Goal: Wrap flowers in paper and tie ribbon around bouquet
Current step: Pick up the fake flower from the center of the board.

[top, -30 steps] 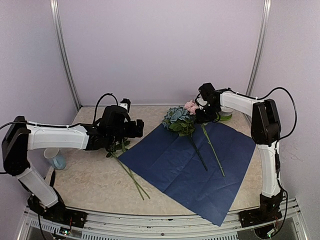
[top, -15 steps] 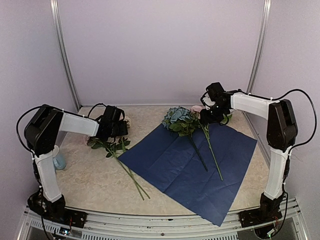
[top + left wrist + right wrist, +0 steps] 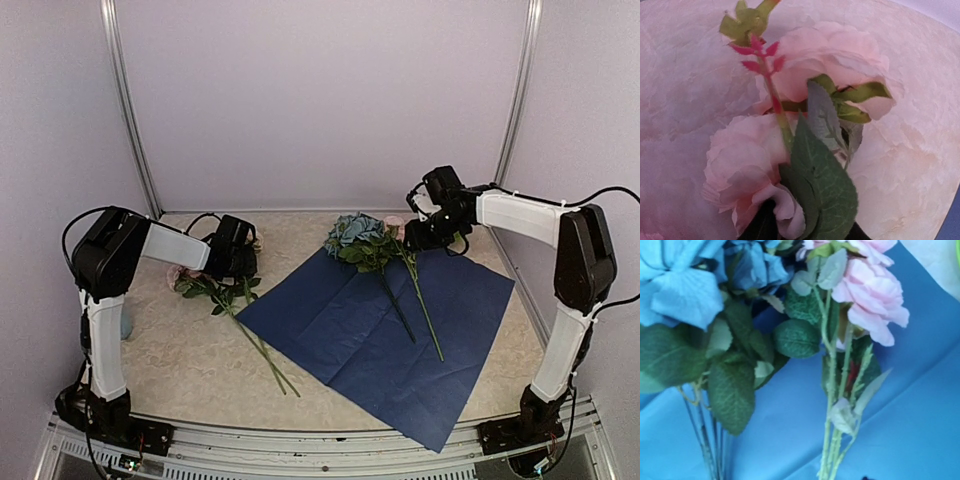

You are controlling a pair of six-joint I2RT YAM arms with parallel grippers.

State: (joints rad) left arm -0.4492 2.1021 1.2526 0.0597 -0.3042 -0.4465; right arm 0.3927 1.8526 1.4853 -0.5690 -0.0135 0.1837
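Lying on table [image 3: 160,345]: pink flowers [image 3: 830,65] | red sprig [image 3: 760,55]: left wrist, unseen overhead

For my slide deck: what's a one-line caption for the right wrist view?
Pink blooms beside blue-grey blooms, their green stems lying across blue paper.

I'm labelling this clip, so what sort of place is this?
Probably a robot test booth: plain lilac walls, metal corner rails, a marble-look table carrying the left arm and right arm.

Left claw [image 3: 234,260], right claw [image 3: 422,232] — both low.
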